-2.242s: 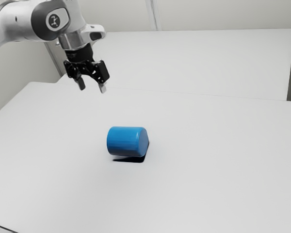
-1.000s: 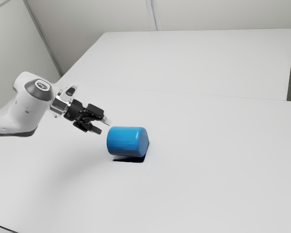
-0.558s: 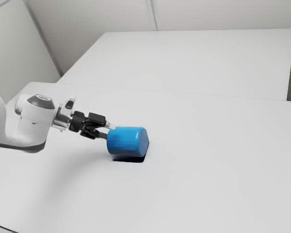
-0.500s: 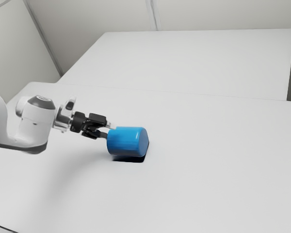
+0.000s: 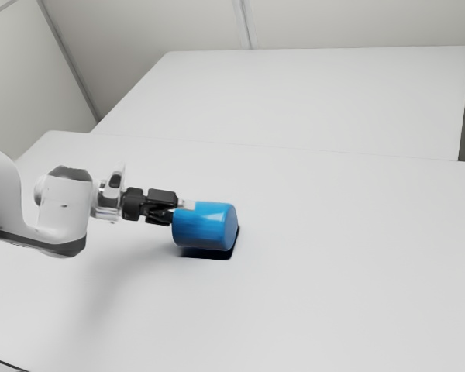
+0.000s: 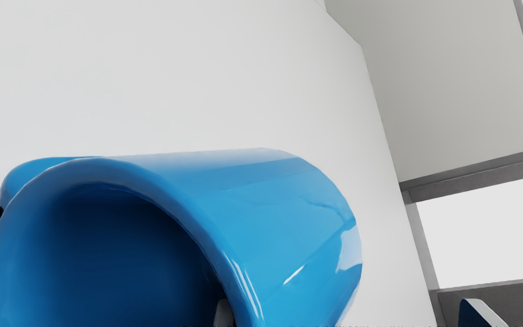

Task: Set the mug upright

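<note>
The blue mug (image 5: 205, 226) lies on its side on the white table, its closed base toward the exterior view's right. At its other end is my gripper (image 5: 183, 210), level with the upper part of the rim. From the wrist view, the mug (image 6: 279, 204) turns its dark mouth to my hand, and part of its handle (image 6: 21, 179) shows beyond the rim. My gripper (image 6: 351, 313) is open across the mug's wall: one fingertip (image 6: 224, 313) is inside the mouth, the other (image 6: 481, 314) outside, apart from the wall.
The white table (image 5: 333, 279) extends around the mug. Behind it stands a large white panel or surface (image 5: 318, 101), with pale walls (image 5: 124, 39) beyond. A dark thin line (image 5: 4, 362) crosses the near corner at the exterior view's left.
My hand has come down from high above and tilted toward level, then advanced to the mug's open end, one finger entering it. The mug has barely shifted toward the exterior view's right.
</note>
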